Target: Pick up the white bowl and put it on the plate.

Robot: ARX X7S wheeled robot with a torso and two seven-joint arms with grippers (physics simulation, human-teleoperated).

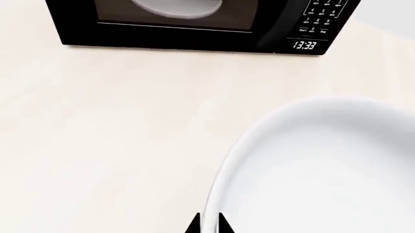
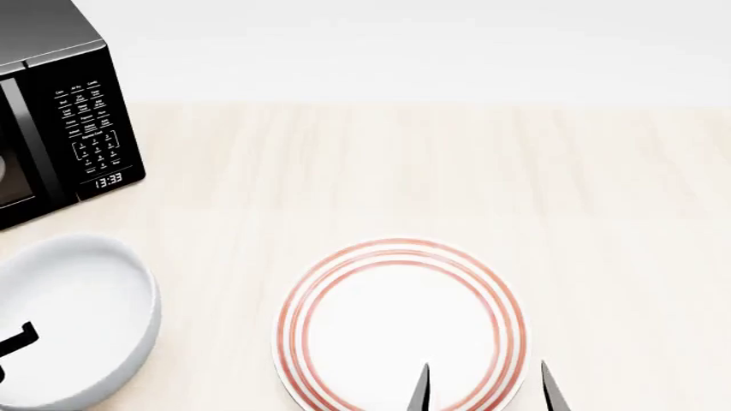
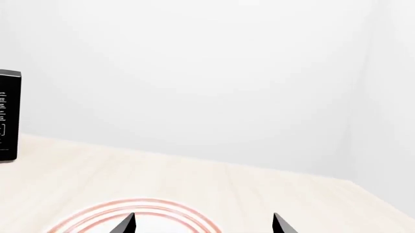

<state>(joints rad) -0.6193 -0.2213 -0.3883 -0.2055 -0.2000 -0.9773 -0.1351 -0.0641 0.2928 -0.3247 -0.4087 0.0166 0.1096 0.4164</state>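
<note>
The white bowl [image 2: 74,321] is at the near left of the wooden table, left of the plate and apart from it. It looks tilted in the head view. My left gripper [image 1: 209,224] has its two fingertips close together on either side of the bowl's rim [image 1: 311,165], shut on it; one finger [image 2: 20,336] shows inside the bowl. The plate [image 2: 400,321] with red rings lies flat at the near centre and also shows in the right wrist view [image 3: 143,213]. My right gripper [image 2: 485,390] is open and empty over the plate's near right edge [image 3: 204,224].
A black microwave [image 2: 57,120] stands at the far left, its clock reading 13:33; a pale dish [image 1: 181,7] shows through its window. A white wall runs behind the table [image 2: 457,171]. Bare tabletop lies right of and behind the plate.
</note>
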